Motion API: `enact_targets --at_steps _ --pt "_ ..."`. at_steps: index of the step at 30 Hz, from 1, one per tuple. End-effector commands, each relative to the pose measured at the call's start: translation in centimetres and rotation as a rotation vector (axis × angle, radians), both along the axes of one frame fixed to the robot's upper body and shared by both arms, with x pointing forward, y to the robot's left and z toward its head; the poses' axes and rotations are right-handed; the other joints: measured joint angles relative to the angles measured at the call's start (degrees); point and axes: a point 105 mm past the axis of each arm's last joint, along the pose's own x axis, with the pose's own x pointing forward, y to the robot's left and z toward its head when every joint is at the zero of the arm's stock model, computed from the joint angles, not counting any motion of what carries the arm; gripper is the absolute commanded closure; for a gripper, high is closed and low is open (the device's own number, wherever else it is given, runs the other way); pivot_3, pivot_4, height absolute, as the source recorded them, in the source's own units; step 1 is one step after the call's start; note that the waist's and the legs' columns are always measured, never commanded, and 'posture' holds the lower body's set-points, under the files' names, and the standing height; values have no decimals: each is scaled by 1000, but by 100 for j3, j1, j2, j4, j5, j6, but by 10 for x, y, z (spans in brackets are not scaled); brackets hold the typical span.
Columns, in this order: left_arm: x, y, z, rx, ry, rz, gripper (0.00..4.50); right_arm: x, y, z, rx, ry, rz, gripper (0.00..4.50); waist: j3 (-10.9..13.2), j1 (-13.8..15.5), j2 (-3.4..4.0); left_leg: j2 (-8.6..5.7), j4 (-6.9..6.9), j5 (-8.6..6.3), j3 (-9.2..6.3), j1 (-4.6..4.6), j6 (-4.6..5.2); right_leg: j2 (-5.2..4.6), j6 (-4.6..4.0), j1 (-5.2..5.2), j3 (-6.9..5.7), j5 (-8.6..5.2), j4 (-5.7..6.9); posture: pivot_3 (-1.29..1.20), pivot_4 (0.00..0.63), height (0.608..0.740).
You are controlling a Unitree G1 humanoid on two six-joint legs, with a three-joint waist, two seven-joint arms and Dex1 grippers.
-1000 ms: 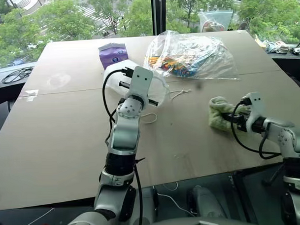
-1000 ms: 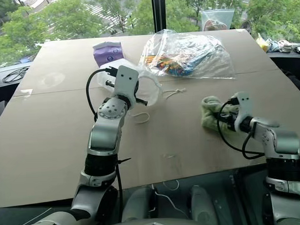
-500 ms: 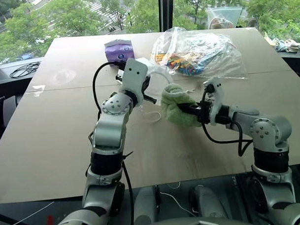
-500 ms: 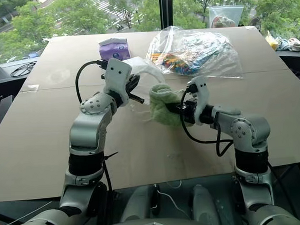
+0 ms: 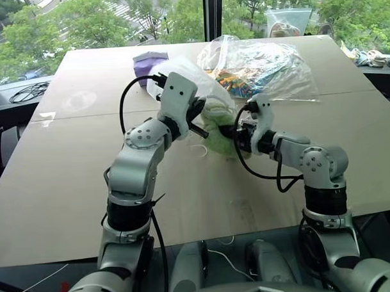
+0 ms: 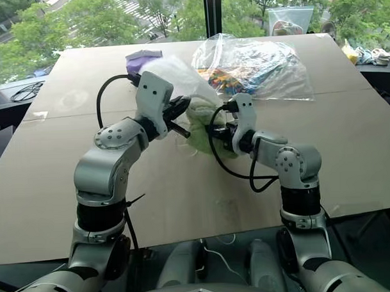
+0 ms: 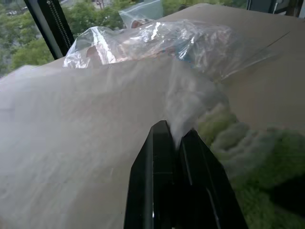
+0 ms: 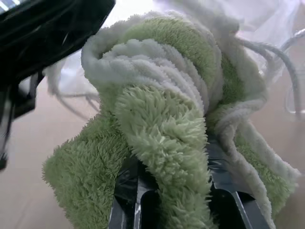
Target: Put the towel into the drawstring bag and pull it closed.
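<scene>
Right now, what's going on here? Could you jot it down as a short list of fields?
Left hand: shut on the edge of the white bag, holding it up off the table
Right hand: shut on the green towel, at the bag's mouth
Towel: not yet clearly inside the bag
Drawstrings: loose
Behind them: clear plastic bag of colourful items, purple box

Toward the far edge of the brown table (image 5: 62, 182): a large clear plastic bag (image 5: 266, 65) of colourful items, and to its left a purple box (image 5: 147, 60), partly hidden. Beyond the far edge, possibly another clear bag (image 5: 288, 20); off the far-left corner, coiled black cable (image 5: 28, 93).
</scene>
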Motion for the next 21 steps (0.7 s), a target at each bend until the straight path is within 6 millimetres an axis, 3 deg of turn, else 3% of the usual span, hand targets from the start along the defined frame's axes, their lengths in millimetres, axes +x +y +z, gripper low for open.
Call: enact_targets --at_steps 1,4,9,13,15,17,19,21 --pt "-10 -7 8 10 -32 -51 4500 14 -7 12 61 -14 -103 4375 0 -2 0 0 0 0 0 0 0 0 0 0 0 0 0 0 150 740" --pt "-10 -8 6 15 -21 -58 4500 17 -5 15 115 1 -117 4375 1 -3 2 0 0 0 -1 0 0 0 0 0 0 0 0 0 150 740" --pt "-11 -9 0 43 -3 -72 4500 25 -8 45 399 38 -153 4375 8 -5 11 0 -1 0 0 0 0 1 0 -1 1 0 1 0 150 740" --pt "-13 -12 -4 65 10 -98 4500 24 -8 48 521 101 -133 4375 9 -9 14 0 -2 0 -1 0 0 0 0 0 -1 0 -1 0 150 740" --pt "-15 -12 -5 78 13 -111 4500 11 6 38 416 98 -40 4375 16 -18 24 0 -2 0 0 0 0 0 0 0 1 0 -1 0 150 740" --pt "-16 -13 -4 80 11 -121 4500 -8 20 20 206 66 70 4375 18 -49 29 0 -6 0 0 0 0 1 -1 -3 4 0 -1 0 150 740" --pt "-16 -13 -1 67 10 -131 4500 -17 23 4 65 33 111 4375 23 -43 35 1 -11 0 -1 -1 0 3 -1 -6 3 -1 -2 0 150 740" --pt "-17 -14 1 44 5 -144 4500 -18 22 1 43 13 113 4375 23 -31 35 0 -11 0 -1 -1 0 2 -2 -6 4 -1 -2 0 150 740"
